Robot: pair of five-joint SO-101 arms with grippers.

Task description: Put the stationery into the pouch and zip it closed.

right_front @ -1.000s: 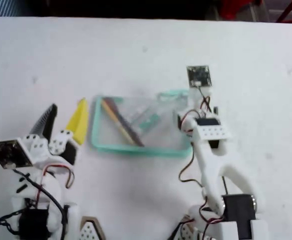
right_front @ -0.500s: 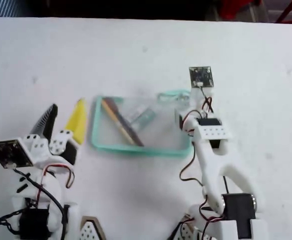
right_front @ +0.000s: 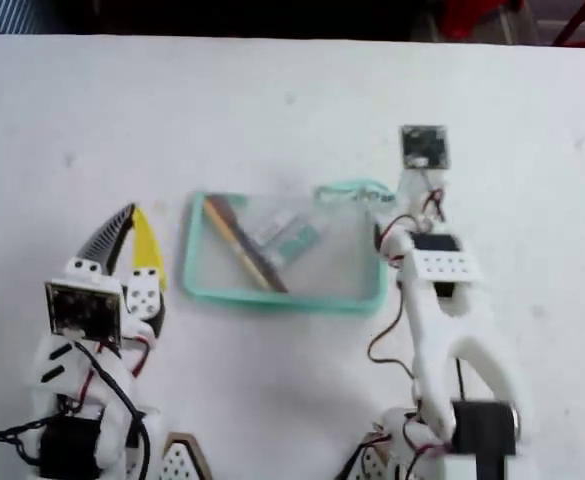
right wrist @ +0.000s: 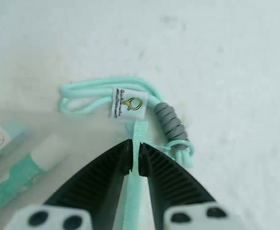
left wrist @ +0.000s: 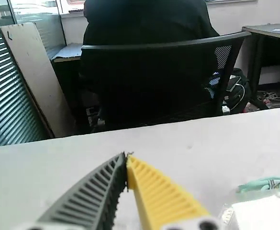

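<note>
since a second ago the left gripper (right_front: pixel 132 212) has turned and drawn its black and yellow fingers together, pinched on nothing, just off the pouch's (right_front: pixel 272 297) short end. the right arm has slid a little away from the pouch. the right gripper (right wrist: pixel 135 146) is nipped narrow over the teal edge trim (right wrist: pixel 139 130) at the pouch's opposite end, beside the cord loop (right_front: pixel 347 190) and its white tag (right wrist: pixel 128 102). inside the clear pouch lie pencils (right_front: pixel 240 248) and a white-teal stick (right_front: pixel 290 238). beyond the pouch, past the table (right_front: pixel 272 100), stands a black chair (left wrist: pixel 154 81).
</note>
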